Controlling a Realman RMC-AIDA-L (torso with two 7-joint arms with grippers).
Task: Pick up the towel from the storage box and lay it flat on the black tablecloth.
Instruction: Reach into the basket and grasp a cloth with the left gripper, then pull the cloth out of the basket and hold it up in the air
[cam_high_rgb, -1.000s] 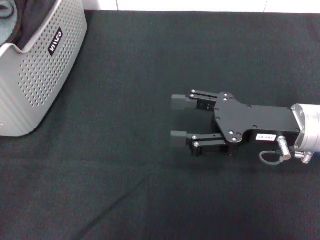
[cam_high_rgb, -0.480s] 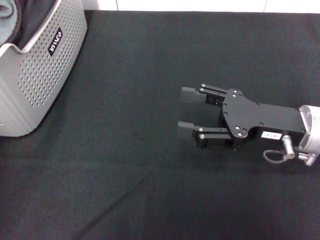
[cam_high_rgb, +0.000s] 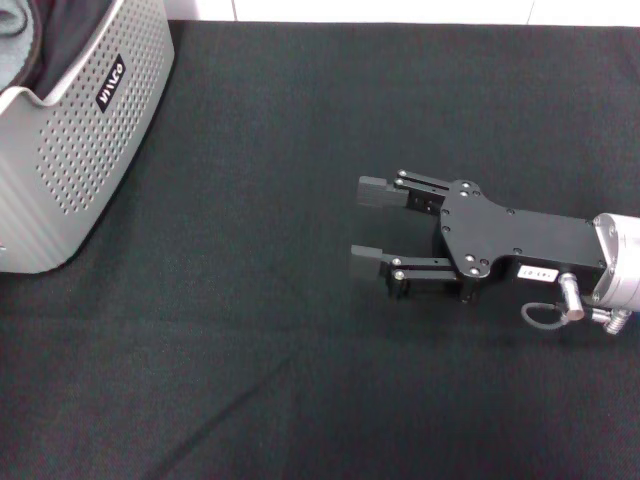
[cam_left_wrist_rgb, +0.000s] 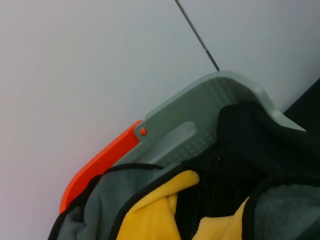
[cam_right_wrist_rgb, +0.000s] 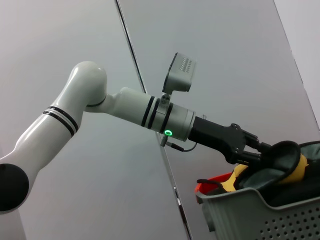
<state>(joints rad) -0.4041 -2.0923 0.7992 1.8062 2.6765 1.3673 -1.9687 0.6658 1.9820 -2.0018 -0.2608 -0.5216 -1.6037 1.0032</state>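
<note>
While the right gripper (cam_high_rgb: 358, 219) was held low over the black tablecloth (cam_high_rgb: 260, 380) with its fingers (cam_high_rgb: 367, 259) parted and nothing between them, the work was being done farther off. Well beyond those fingertips the storage box (cam_high_rgb: 80, 150) stood at the cloth's edge. Seen from the right wrist, the left gripper (cam_right_wrist_rgb: 257, 150) was reaching down into the box, its tips buried among the piled cloths, so their spread could not be told. The towel (cam_left_wrist_rgb: 107, 187), grey-green with black edging, lay in the box beside yellow cloth (cam_left_wrist_rgb: 155, 212). The pick-up step was judged to be in hand; next, a firm pinch and a straight lift clear of the rim would be called for.
</note>
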